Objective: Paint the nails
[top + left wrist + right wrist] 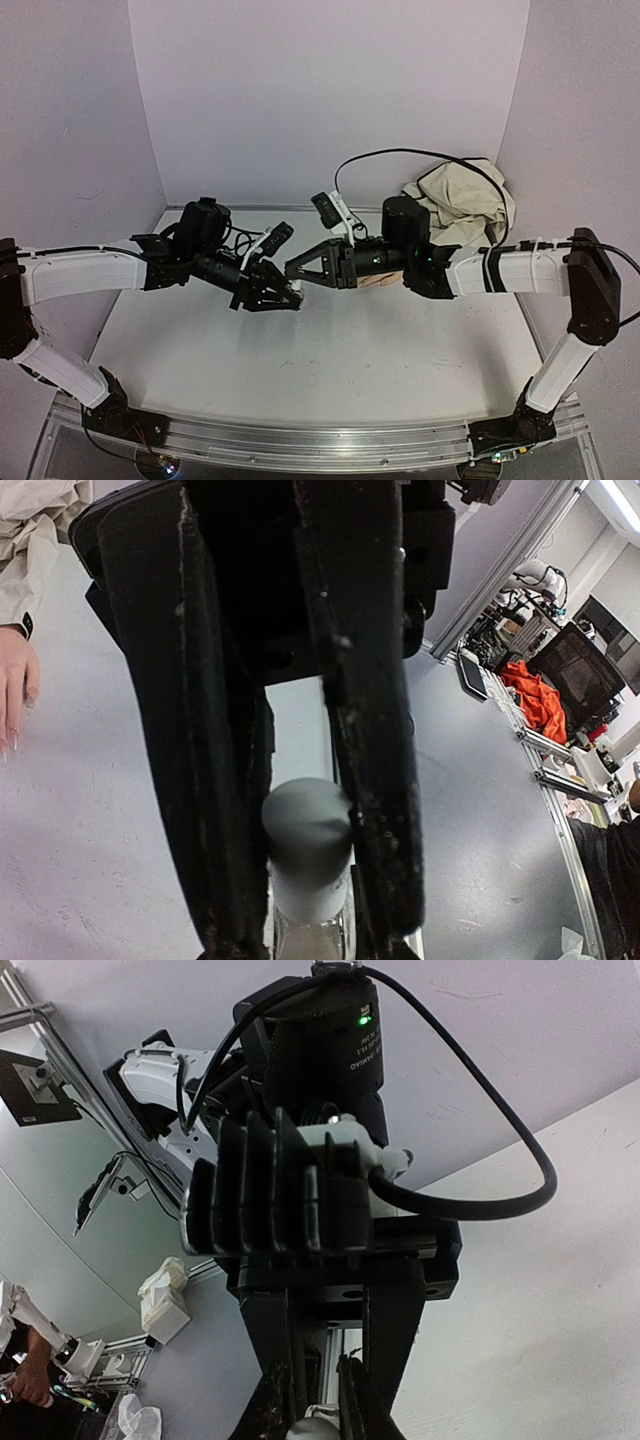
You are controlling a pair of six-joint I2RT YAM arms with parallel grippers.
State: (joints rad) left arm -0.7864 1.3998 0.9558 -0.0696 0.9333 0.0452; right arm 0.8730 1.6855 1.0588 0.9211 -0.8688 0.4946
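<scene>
A small whitish bottle with a grey cap [308, 845] is held between both grippers above the table's middle. My left gripper [283, 298] is shut on the bottle's glass body [312, 942]. My right gripper [295, 271] faces it, its black fingers [375, 780] closed on either side of the cap. The right wrist view shows the left gripper [322, 1415] head-on, with the cap at the bottom edge. The peach mannequin hand [382, 283] lies under the right arm. Its pale nails [14, 742] show at the left edge of the left wrist view. The beige sleeve [460, 200] is bunched at the back right.
The grey table [320, 360] is walled at the left, back and right. A black cable [420, 155] loops above the sleeve. A metal rail [300, 442] with both arm bases runs along the near edge.
</scene>
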